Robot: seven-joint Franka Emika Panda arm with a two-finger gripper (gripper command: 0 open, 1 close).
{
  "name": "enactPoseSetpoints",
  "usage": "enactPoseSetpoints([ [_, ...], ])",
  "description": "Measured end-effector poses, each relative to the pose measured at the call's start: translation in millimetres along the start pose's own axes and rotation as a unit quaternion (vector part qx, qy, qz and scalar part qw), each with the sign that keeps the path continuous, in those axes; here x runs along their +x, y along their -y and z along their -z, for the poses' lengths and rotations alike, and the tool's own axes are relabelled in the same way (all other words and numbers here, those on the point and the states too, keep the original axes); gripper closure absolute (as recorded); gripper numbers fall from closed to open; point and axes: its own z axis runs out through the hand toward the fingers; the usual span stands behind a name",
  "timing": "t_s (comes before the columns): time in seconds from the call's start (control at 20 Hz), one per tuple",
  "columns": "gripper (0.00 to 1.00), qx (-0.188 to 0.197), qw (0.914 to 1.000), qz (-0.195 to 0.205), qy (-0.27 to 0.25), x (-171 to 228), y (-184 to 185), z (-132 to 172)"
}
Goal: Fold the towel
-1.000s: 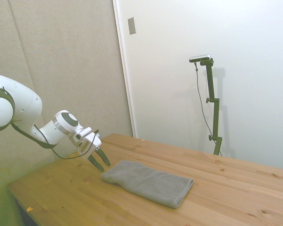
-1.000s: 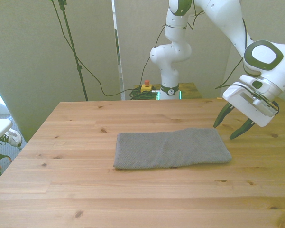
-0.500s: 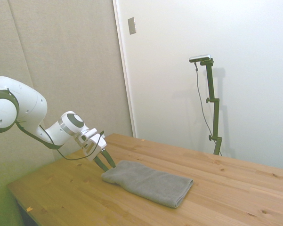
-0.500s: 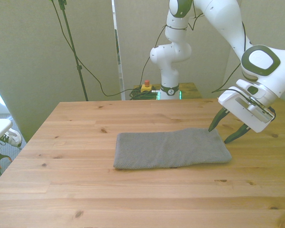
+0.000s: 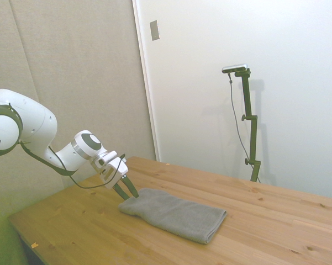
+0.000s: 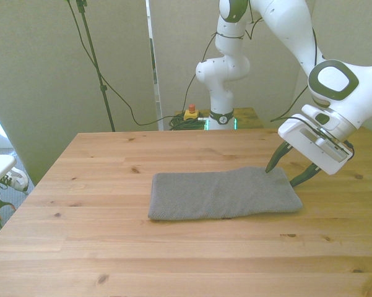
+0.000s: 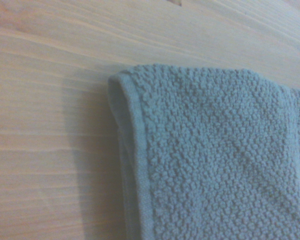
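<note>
Grey terry towel (image 6: 224, 193) lying flat mid-table, long axis running across the front view, already layered into a strip with rounded edges. Wooden table (image 6: 173, 260) otherwise bare around it. Gripper (image 6: 281, 175) tilted down at the towel's end on the front view's right, jaws spread wide, one tip at the far corner of that end, the other just off the edge; nothing held. Contact with cloth hard to confirm from the side view (image 5: 127, 189).

Wrist view: corner of towel (image 7: 214, 150) close up, looped pile, hemmed edge, at least two layers stacked at the fold.

Handling, judged: light, limp, no stiffness, will drape and sag once lifted; pile grippy, so slip unlikely. Risk is pinching only the top layer and peeling it open. Best hold probably that short end, at the corner, jaws straddling all layers.
</note>
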Motion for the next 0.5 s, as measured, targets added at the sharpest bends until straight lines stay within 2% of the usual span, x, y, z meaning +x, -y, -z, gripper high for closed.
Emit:
enactPoseSetpoints([
  [0.5, 1.00, 0.001, 1.0000, 0.003, 0.003, -2.7, -0.8, -6.3],
])
